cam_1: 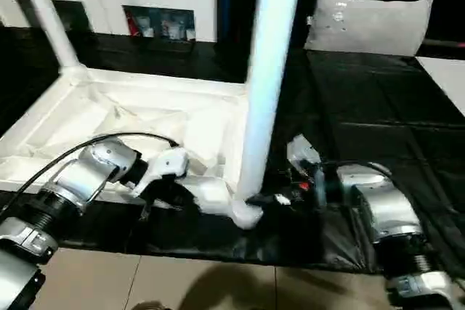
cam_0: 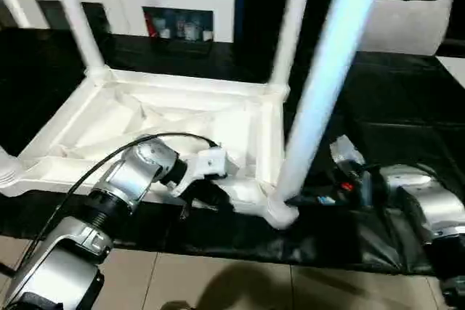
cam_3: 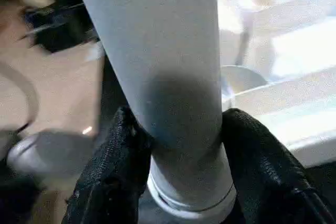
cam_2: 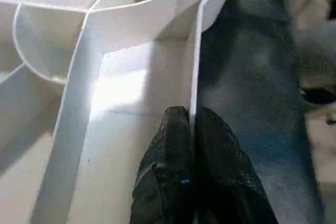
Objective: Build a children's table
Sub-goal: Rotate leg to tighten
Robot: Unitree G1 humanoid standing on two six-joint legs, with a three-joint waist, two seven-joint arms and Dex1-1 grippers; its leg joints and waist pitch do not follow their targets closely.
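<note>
Upturned white plastic rectangular tabletop, left pincer pinching its thin rim wall, right pincer gripping long tapered white tube leg — near corner socket.

Looked over everything and honestly there's no text, brand, number or sign I can actually read anywhere. The closest candidates are a small pale mark on the grey cushion and some red and blue bits on the right gripper, which might be stickers or labels, but both are too small and smeared to make out a single letter. Same story with the stuff behind the glass door of the white cabinet, just coloured blobs.
</note>
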